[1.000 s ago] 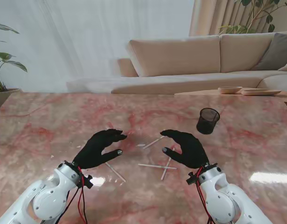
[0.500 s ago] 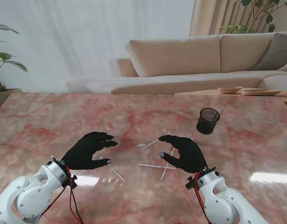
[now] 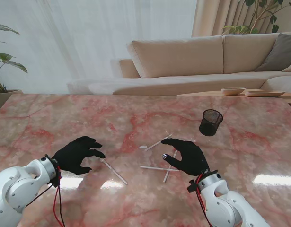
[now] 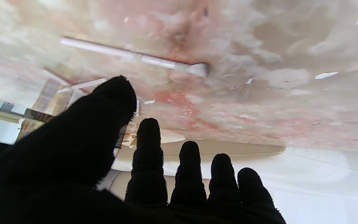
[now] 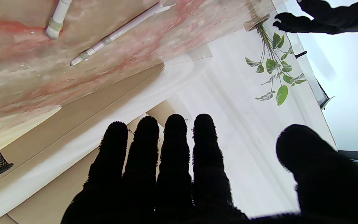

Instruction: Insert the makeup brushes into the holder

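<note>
My left hand (image 3: 78,154) hovers over the marble table (image 3: 50,118), fingers apart, holding nothing. My right hand (image 3: 185,155) is likewise spread and empty above the brush cluster. Four white makeup brushes lie flat on the table: one (image 3: 113,171) just right of my left hand, one (image 3: 158,168) crosswise, one (image 3: 169,171) partly under my right hand, one (image 3: 156,144) farther from me. The black mesh holder (image 3: 211,122) stands upright, farther right, well apart from them. Judgement: the brushes are light, stiff, thin-handled and likely to roll or slide on polished stone. Pinch mid-handle, clear of the soft bristles (image 4: 199,69).
</note>
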### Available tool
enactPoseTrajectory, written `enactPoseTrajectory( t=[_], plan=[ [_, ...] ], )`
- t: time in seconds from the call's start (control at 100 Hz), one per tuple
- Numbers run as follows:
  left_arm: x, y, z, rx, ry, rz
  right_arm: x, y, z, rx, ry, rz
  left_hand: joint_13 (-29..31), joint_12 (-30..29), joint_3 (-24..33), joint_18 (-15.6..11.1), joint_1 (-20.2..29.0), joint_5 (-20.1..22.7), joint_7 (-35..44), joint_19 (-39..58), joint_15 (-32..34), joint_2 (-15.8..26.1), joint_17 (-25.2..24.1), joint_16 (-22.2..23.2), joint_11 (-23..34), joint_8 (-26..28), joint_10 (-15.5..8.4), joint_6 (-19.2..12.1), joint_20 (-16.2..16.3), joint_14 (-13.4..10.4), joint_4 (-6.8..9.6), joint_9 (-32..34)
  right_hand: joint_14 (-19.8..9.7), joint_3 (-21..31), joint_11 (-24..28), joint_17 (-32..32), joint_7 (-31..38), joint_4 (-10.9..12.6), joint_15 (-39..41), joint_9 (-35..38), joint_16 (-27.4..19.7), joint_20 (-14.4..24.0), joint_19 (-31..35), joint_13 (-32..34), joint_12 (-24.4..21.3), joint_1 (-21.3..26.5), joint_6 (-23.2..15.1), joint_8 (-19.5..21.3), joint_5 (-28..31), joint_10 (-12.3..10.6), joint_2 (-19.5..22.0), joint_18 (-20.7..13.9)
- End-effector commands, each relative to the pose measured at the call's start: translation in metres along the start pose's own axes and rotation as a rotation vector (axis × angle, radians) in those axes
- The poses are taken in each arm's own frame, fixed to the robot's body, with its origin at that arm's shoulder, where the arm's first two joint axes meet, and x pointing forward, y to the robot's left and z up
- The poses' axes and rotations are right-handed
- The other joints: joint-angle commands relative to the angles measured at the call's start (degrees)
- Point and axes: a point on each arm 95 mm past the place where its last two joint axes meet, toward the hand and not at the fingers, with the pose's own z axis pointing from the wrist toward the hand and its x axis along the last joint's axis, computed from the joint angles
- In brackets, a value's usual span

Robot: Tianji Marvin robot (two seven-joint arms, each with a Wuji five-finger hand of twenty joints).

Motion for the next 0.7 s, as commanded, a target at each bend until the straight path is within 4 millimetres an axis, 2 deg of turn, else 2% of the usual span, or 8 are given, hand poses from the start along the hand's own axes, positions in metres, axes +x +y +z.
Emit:
enactPoseTrajectory(
  t=[0.0,0.08,0.14,0.25,0.51,0.69],
  plan=[
    [-0.007,0.011,0.005,-0.022,-0.014,-0.014,-0.004,-0.006,-0.002,0.015,-0.021,0.015,-1.5,0.7,1.4,0.7,0.1,-0.9,4.0,-1.0,0.8,-2.9,-0.9,0.8,0.9,2.2,-1.8,-2.9,2.6,-1.5,-1.91,-1.7,-0.7,1.3,0.3,0.2,0.4,-2.4,0.1,0.6,0.0,1.0,0.6,1.1,0.6,-1.0,-0.7,0.0,1.0,-0.6,-0.5,-0.3],
    [-0.011,0.021,0.014,-0.043,-0.011,-0.04,-0.005,-0.007,-0.001,0.011,-0.026,0.024,-3.1,0.9,2.4,2.8,0.8,-0.6,8.6,-0.4,0.6,-4.0,-1.5,1.3,1.2,4.6,-2.3,-4.3,5.2,-1.6,-1.9,-2.7,-0.5,1.7,0.5,0.3,0.5,-2.6,0.3,0.9,0.1,1.0,0.7,1.3,0.7,-0.9,-0.6,0.0,1.1,-0.5,-0.6,-0.2],
    [-0.013,0.027,0.02,-0.05,-0.011,-0.038,-0.006,-0.007,-0.001,0.009,-0.027,0.027,-4.3,1.0,3.3,2.4,1.2,0.0,12.5,-1.4,0.4,-4.4,-2.1,1.6,1.4,6.5,-2.7,-5.5,6.7,-1.8,-1.95,-3.0,-0.6,2.0,0.5,0.4,0.5,-2.9,0.3,1.0,0.1,1.0,0.8,1.5,0.8,-1.0,-0.7,0.0,1.2,-0.5,-0.7,-0.2],
    [-0.016,0.036,0.027,-0.059,-0.025,-0.05,-0.007,-0.007,0.0,0.004,-0.03,0.028,-5.0,1.4,4.5,2.5,2.3,-1.6,19.6,-4.0,-1.4,-3.9,-2.0,1.8,2.1,10.4,-3.2,-6.8,8.9,-1.5,-1.63,-4.5,-0.6,2.3,0.6,0.4,0.6,-3.2,0.3,1.1,0.1,1.0,0.9,1.5,0.8,-1.0,-0.6,0.0,1.3,-0.5,-0.7,-0.2],
    [-0.021,0.051,0.037,0.005,-0.048,-0.086,-0.009,-0.009,-0.002,-0.001,-0.041,0.027,-5.2,2.1,5.7,2.9,3.0,-6.5,19.0,-4.9,-1.7,-3.4,-1.8,3.1,3.6,10.5,-3.6,-8.0,8.8,-0.6,-1.32,-4.6,-0.7,2.9,0.7,0.5,0.8,-3.8,0.3,1.4,0.1,1.0,1.1,1.6,0.9,-1.1,-0.8,0.0,1.6,-0.4,-0.9,-0.2],
    [-0.022,0.059,0.047,-0.002,-0.055,-0.105,-0.01,-0.009,-0.004,0.007,-0.052,0.025,-5.5,2.6,5.5,3.6,1.8,-5.2,20.5,-4.5,-1.5,-1.1,-2.0,4.2,4.1,11.0,-3.1,-7.7,9.6,0.1,-1.33,-4.9,-0.6,3.1,0.7,0.5,0.9,-4.0,0.3,1.4,0.0,1.0,1.2,1.6,0.9,-1.1,-0.7,-0.1,1.6,-0.5,-1.0,-0.2]
  ],
)
